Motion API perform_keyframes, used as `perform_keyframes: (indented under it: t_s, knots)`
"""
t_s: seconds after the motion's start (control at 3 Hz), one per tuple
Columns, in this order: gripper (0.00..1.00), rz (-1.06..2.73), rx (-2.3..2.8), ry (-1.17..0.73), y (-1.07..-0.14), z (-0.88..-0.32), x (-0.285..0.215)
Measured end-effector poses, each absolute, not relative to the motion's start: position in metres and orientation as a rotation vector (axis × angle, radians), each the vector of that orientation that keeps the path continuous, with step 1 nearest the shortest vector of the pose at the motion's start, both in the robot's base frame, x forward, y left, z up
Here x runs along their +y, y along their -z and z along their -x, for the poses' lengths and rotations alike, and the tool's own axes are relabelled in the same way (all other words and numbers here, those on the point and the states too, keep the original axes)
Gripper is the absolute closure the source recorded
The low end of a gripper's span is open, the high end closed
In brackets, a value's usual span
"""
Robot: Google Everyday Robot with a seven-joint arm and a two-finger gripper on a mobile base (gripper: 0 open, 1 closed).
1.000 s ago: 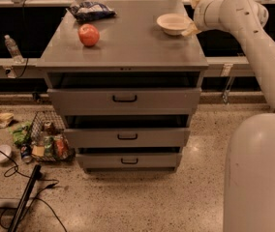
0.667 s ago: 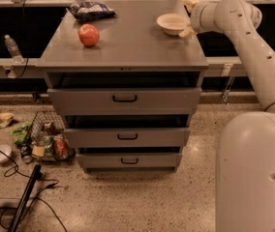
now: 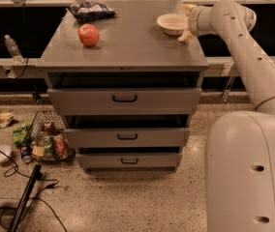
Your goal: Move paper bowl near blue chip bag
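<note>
The paper bowl (image 3: 171,23) sits upright at the back right of the grey drawer cabinet's top (image 3: 128,47). The blue chip bag (image 3: 91,9) lies wrinkled at the back left of the same top, well apart from the bowl. My gripper (image 3: 186,21) reaches in from the right and is at the bowl's right rim. It is open, with one fingertip (image 3: 184,36) in front of the rim and the other behind it. The bowl rests on the top.
A red apple (image 3: 88,35) stands just in front of the bag. On the floor at the left are a wire basket of snacks (image 3: 48,141), a green packet (image 3: 21,132), a small white bowl (image 3: 1,153) and cables. A water bottle (image 3: 11,47) stands on the left ledge.
My arm has shifted slightly left, bringing the gripper closer around the bowl's right rim. The bowl, apple and bag have not moved.
</note>
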State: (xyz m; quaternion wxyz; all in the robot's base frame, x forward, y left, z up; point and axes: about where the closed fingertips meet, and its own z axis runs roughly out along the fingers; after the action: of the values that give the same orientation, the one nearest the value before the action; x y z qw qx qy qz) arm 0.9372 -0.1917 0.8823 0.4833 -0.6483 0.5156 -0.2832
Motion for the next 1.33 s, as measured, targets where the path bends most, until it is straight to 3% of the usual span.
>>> perform_keyframes:
  t_s: [1.0,1.33]
  knots:
    - [1.0,1.635,1.291,0.649,-0.862,-0.94,-0.181]
    - [1.0,1.664,1.244,0.614,-0.869,-0.937,-0.159]
